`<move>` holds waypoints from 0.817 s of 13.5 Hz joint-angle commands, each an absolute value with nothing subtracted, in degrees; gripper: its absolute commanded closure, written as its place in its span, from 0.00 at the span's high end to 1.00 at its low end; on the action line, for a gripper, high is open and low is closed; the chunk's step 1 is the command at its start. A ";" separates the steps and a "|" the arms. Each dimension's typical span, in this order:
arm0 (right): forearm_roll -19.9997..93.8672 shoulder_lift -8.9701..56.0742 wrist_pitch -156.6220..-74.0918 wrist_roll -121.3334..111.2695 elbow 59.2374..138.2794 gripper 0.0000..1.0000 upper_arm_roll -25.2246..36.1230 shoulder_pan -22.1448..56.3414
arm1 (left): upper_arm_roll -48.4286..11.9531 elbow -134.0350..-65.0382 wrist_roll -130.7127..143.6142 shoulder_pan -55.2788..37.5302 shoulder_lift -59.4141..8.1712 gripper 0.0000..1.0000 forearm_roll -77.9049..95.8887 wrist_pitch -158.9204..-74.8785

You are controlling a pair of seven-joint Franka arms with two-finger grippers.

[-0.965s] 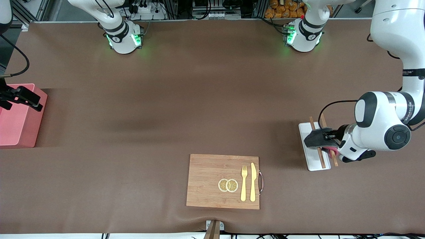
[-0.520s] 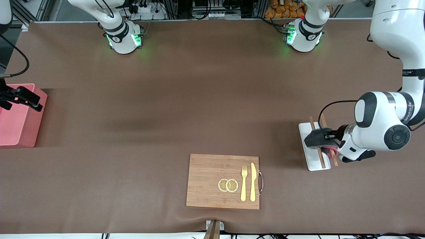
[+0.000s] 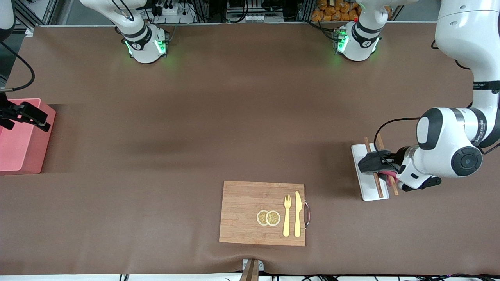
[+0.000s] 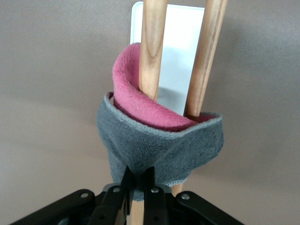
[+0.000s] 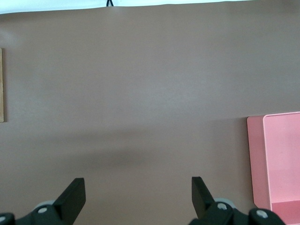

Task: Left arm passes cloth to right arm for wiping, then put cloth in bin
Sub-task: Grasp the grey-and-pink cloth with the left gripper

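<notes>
Left wrist view shows the cloth (image 4: 159,140) folded into a loop, grey side out and pink-red side showing at the top, its long axis running across the two wooden sticks (image 4: 152,51) it is draped around; the fold hangs toward the left gripper (image 4: 137,185), whose fingers (image 4: 125,180) are pressed together on the cloth's lower grey edge. Under the sticks lies one white tray (image 4: 176,51), and both sticks run lengthwise along it. In the front view the cloth (image 3: 388,174) shows as a dark grey fold with a pink-red scrap below it at the right of the frame, over the tray (image 3: 367,193) and beside the left gripper (image 3: 381,166). That arm comes down from the upper right, bends at a big white elbow and lies nearly level, its hand pointing toward the frame's centre. At the left edge of the frame, the right gripper (image 3: 23,113) hangs over one pink bin (image 3: 19,156), its two fingers (image 5: 70,197) spread wide with nothing between them; this arm waits. Lower centre, one wooden board (image 3: 242,214) carries one fork (image 3: 287,214), one knife (image 3: 297,214) and two lemon slices (image 3: 268,217).
</notes>
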State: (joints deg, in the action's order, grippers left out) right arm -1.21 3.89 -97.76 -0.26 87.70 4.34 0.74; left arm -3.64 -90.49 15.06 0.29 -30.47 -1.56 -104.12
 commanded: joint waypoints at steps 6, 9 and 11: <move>-1.93 5.71 -97.03 -0.09 87.19 1.00 3.69 0.79 | -3.69 -89.65 15.21 0.26 -29.97 0.00 -1.85 -103.89; -1.93 5.98 -95.89 0.25 87.01 1.00 3.69 0.79 | -5.18 -89.65 15.12 -0.18 -26.73 0.00 -1.85 -102.75; -1.41 5.98 -95.80 4.19 86.84 1.00 3.52 0.88 | -6.41 -89.65 15.47 -0.09 -24.79 0.00 -1.67 -101.78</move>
